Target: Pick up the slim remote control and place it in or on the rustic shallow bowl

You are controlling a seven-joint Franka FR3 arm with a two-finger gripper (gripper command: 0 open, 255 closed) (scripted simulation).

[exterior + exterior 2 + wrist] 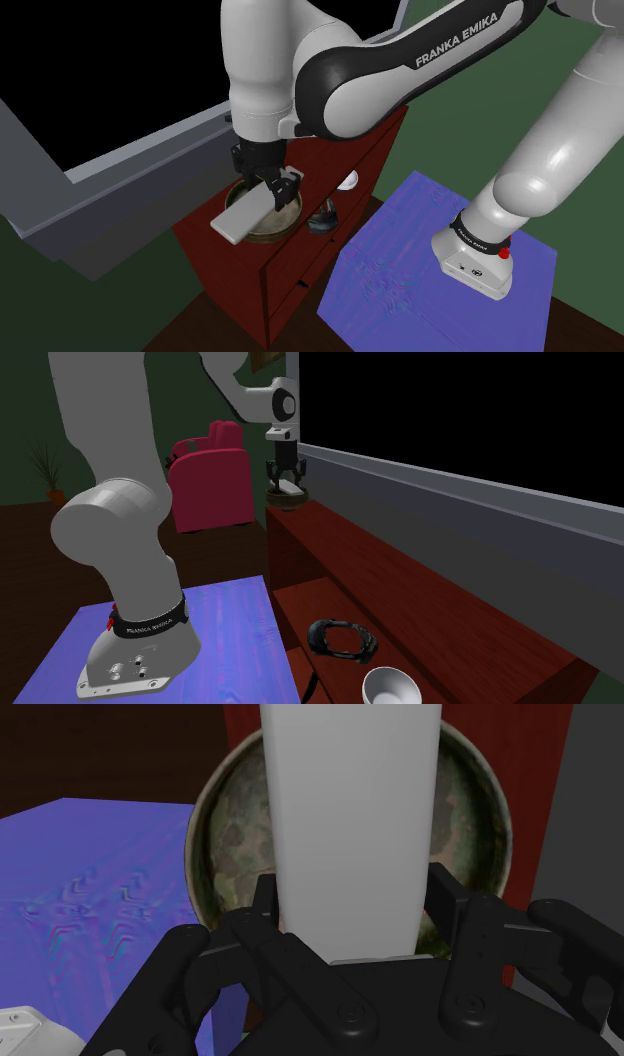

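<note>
Pinching the slim remote control point(350, 814) across its narrow width, the gripper point(270, 186) hangs right over the rustic shallow bowl point(287, 222). Its two black fingers point(262, 914) press against the slab's long edges, so the body sticks out well forward of them. That grip near one end explains the pose in the shoulder view: the remote slopes down across the bowl, its free end reaching past the rim toward that view's lower left, while the held end sits above the bowl's middle. Whether its underside already touches the rim I cannot tell. The remote is drawn as a plain pale grey-white slab, flat and straight-sided, with no buttons visible. The bowl is round and low, with a light worn rim and a mottled green-brown inside that reads as glazed pottery, though that is a judgement. It stands at the end of a dark red cabinet point(235, 262), beside a grey ledge point(120, 185) with a black area beyond. A long stiff slab in a round shallow dish will likely bridge the rim rather than lie flat, so releasing it centred seems the sensible aim.
</note>
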